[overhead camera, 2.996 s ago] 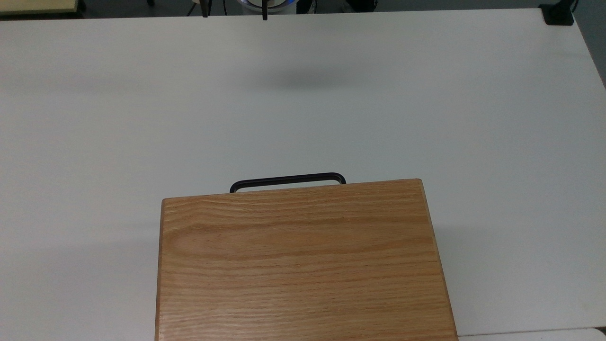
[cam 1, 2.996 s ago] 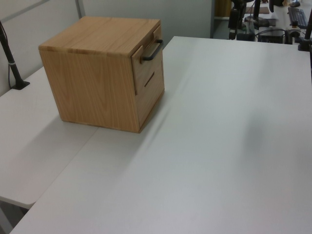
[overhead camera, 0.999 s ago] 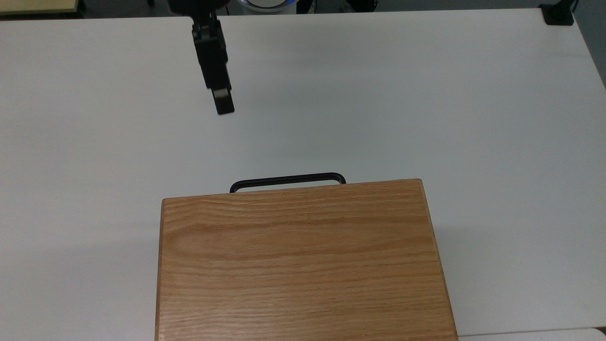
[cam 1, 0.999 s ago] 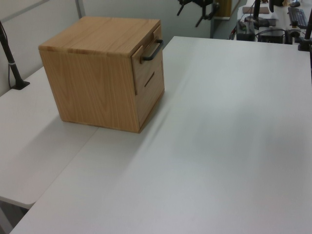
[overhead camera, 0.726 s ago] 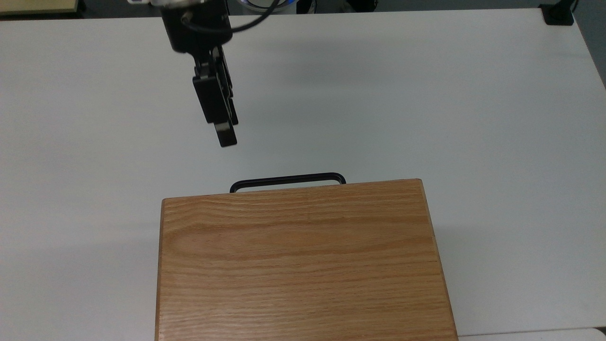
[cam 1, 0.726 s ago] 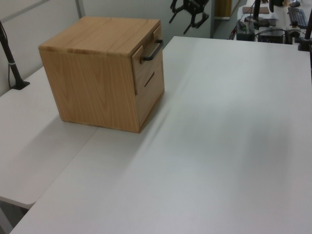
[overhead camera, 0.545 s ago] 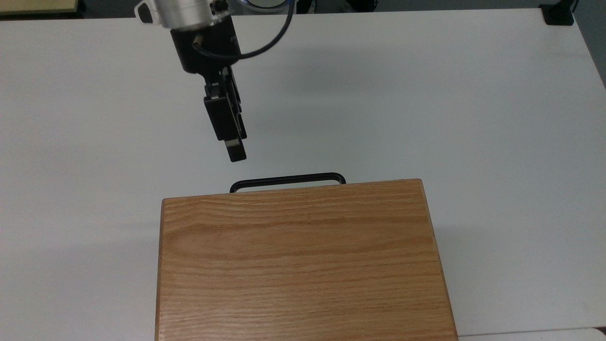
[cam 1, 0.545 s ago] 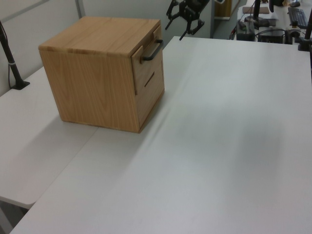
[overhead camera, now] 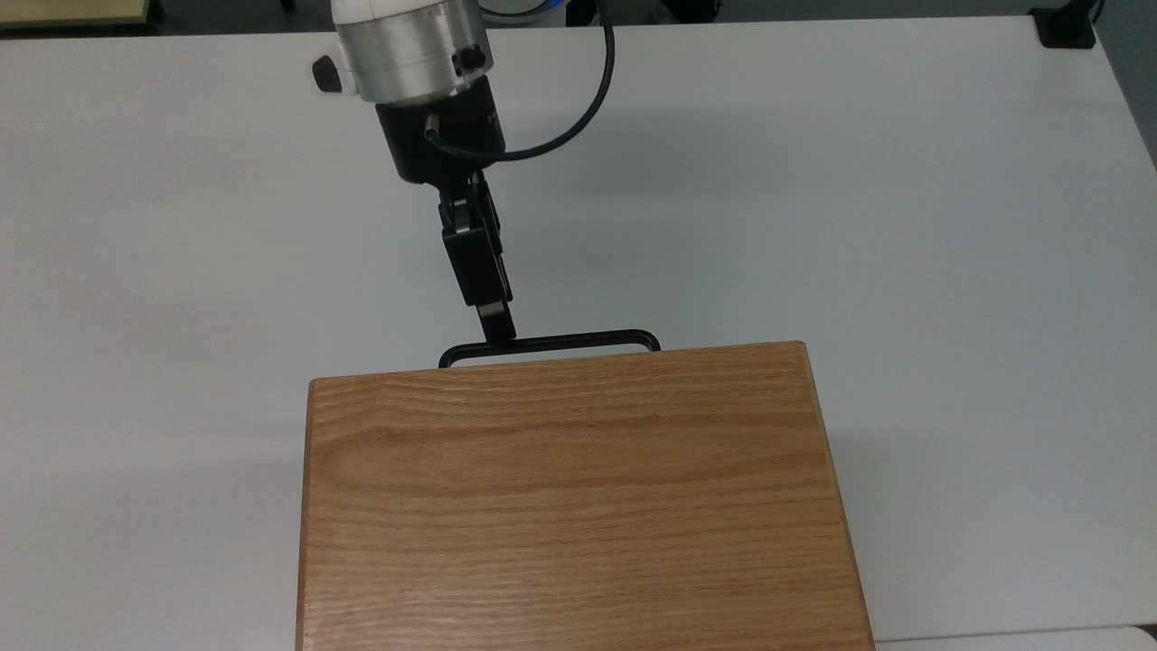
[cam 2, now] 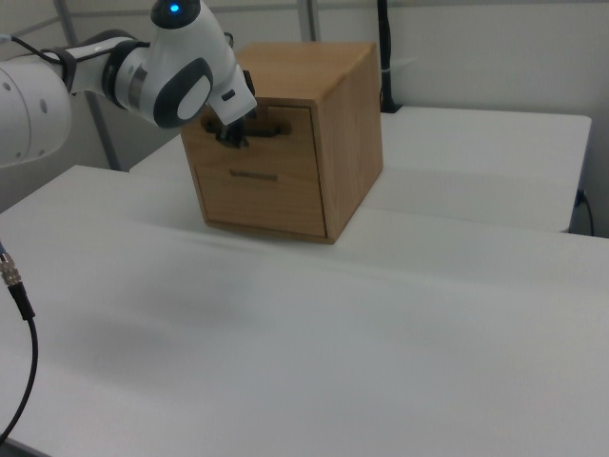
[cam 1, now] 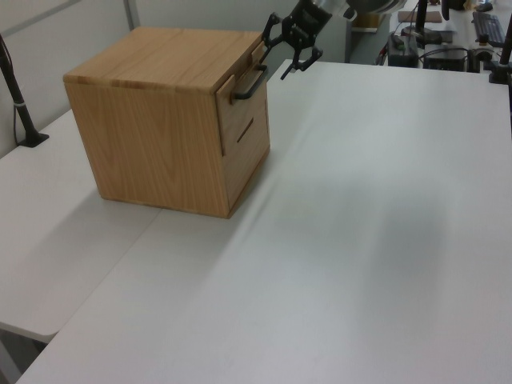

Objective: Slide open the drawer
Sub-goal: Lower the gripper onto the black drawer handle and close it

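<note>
The oak cabinet (overhead camera: 569,497) stands on the white table (overhead camera: 859,199). Its drawer (cam 1: 240,108) (cam 2: 262,152) sits flush in the front. The drawer's black bar handle (overhead camera: 560,343) (cam 1: 250,84) (cam 2: 274,129) sticks out from the upper front. My gripper (overhead camera: 499,327) (cam 1: 278,58) (cam 2: 231,136) is open and reaches the handle near the top view's left end, which is its far end in the left view. In the left view one finger is higher than the bar and the other lower. Whether they touch the bar I cannot tell.
A black cable (overhead camera: 578,117) loops off the silver wrist. A black clamp (overhead camera: 1067,27) sits at the table's far right corner in the top view. A black pole (cam 1: 18,96) stands beside the cabinet. A second, equally high tabletop (cam 1: 56,256) joins under the cabinet.
The arm has come in from the table's far edge and travelled to the cabinet; its fingertips now reach the handle. The drawer and cabinet have not moved.
</note>
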